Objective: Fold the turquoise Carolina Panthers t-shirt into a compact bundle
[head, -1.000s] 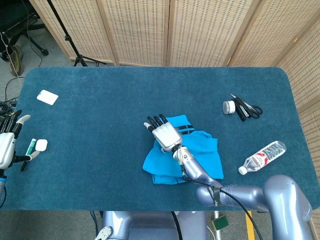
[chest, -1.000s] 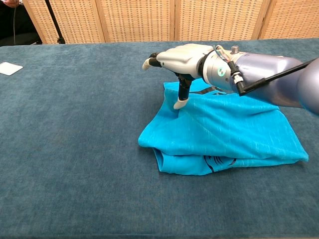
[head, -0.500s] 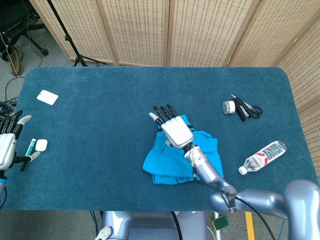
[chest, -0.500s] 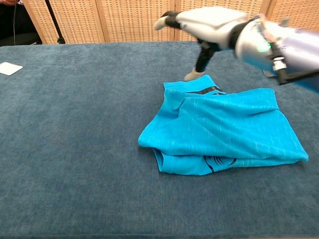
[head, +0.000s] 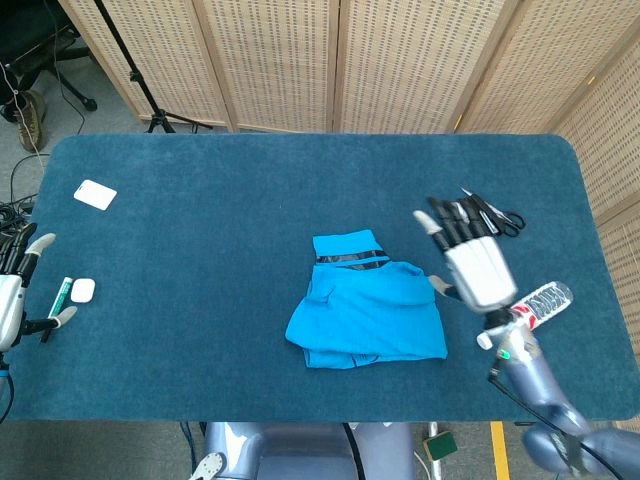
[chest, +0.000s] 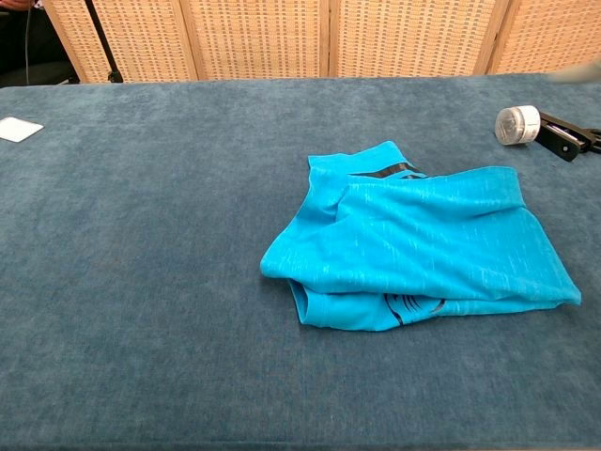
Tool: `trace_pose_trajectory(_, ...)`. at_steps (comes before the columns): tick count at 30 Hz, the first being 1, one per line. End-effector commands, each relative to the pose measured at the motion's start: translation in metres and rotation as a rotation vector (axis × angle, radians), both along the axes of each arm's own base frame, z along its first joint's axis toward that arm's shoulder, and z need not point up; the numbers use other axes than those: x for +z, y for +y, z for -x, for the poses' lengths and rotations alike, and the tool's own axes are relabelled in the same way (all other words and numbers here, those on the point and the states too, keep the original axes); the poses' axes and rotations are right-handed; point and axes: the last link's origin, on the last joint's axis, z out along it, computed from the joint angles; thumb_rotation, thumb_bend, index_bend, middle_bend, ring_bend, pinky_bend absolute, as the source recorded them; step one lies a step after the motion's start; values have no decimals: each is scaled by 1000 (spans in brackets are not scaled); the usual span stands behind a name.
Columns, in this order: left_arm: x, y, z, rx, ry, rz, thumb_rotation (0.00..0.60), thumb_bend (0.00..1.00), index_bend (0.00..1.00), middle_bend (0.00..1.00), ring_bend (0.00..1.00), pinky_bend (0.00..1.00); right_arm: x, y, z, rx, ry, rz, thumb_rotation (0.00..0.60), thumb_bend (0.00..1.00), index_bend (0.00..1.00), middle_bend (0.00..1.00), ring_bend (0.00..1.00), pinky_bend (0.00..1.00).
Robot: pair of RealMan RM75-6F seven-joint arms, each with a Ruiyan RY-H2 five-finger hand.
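Observation:
The turquoise t-shirt (head: 365, 305) lies folded in a rumpled bundle near the middle of the table, with a black stripe at its far edge; in the chest view the t-shirt (chest: 423, 249) shows part of a black print at its near fold. My right hand (head: 468, 258) hovers to the right of the shirt, apart from it, fingers spread and holding nothing. It is out of the chest view. My left hand (head: 15, 290) hangs at the table's left edge, fingers apart and empty.
A small round tin (head: 458, 213) and black scissors (head: 497, 216) lie at the far right, also seen as the tin (chest: 516, 124) in the chest view. A water bottle (head: 528, 311) lies near my right hand. A white card (head: 95, 194) and a small white object (head: 82, 290) sit at the left.
My right hand lifted off the shirt's far edge and swung away to the right, leaving the chest view. The shirt stays as it was. The left hand barely moved.

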Motion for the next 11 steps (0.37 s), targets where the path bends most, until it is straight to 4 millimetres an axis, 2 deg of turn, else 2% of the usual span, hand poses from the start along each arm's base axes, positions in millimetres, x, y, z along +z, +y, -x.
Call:
trace_pose_trajectory(1, -2, -8, 4, -5, -6, -20, 600, 46, 0, 0, 0, 0, 23, 36, 43, -54, -36, 17, 600, 0, 0, 0, 0, 0)
trace_pose_trajectory(5, -3, -18, 11, -2, -14, -50, 600, 39, 0, 0, 0, 0, 35, 65, 75, -118, -99, 29, 600, 0, 0, 0, 0, 0)
trace_pose_trajectory(11, -2, -27, 22, 40, 38, -142, 600, 0, 0, 0, 0, 0, 42, 107, 105, -192, -144, 69, 600, 0, 0, 0, 0, 0)
